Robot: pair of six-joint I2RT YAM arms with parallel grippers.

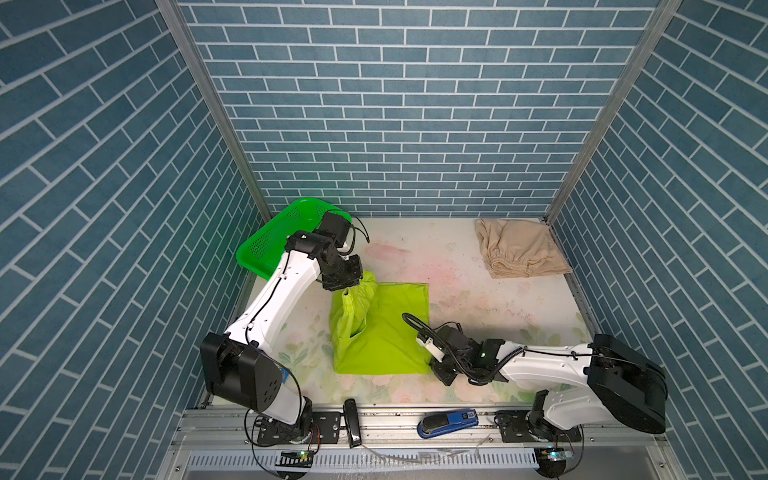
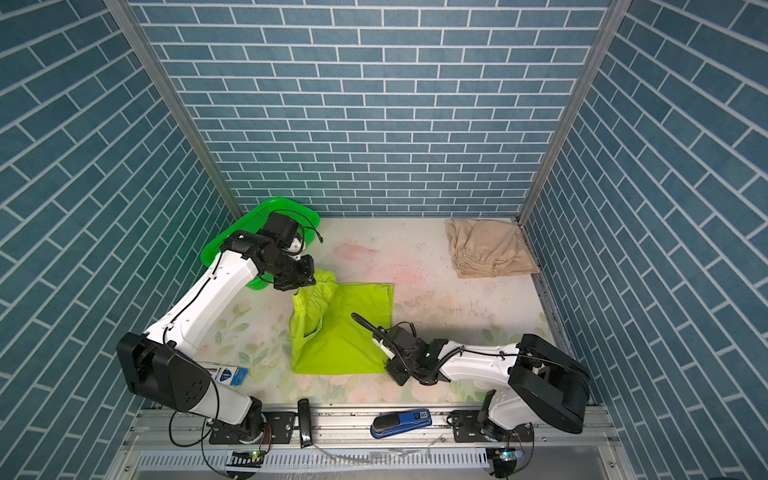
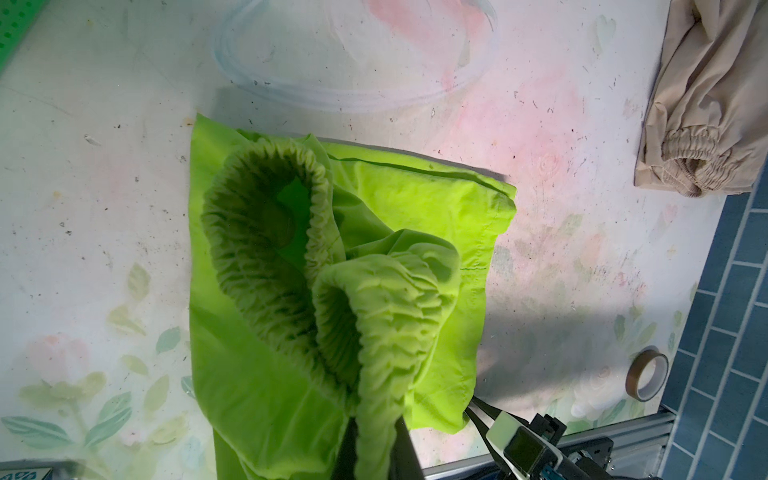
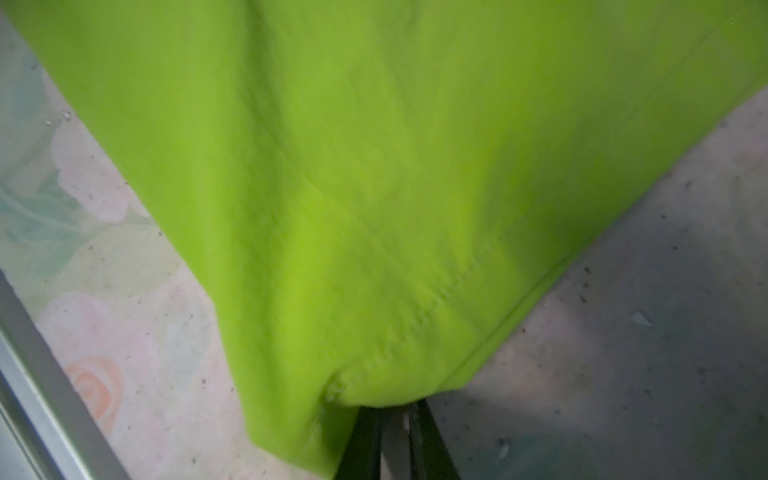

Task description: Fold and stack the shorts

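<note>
Just beside the green basket [image 1: 266, 245], on its side nearer the arms' bases, the lime green shorts [image 1: 382, 328] lie mostly flat on the table [image 1: 457, 291]. Their gathered waistband end is raised off the table. The left hand [image 1: 351, 286] is clamped tight on that waistband, which the left wrist view shows bunched between its fingers. The right hand [image 4: 395, 411] is at the hem corner farthest from the basket, its jaws drawn nearly together with the cloth's corner at their tips; it appears to pinch it.

The step in hand looks like folding the lime pair. The next move likely calls for both hands to open and let go of the cloth.

The beige shorts [image 1: 519, 249] sit well apart from the basket, along the same back wall in the opposite corner, and seem already folded. Stacking is not yet done.

The basket shows nothing inside where it is visible; the left arm hides part of it.
</note>
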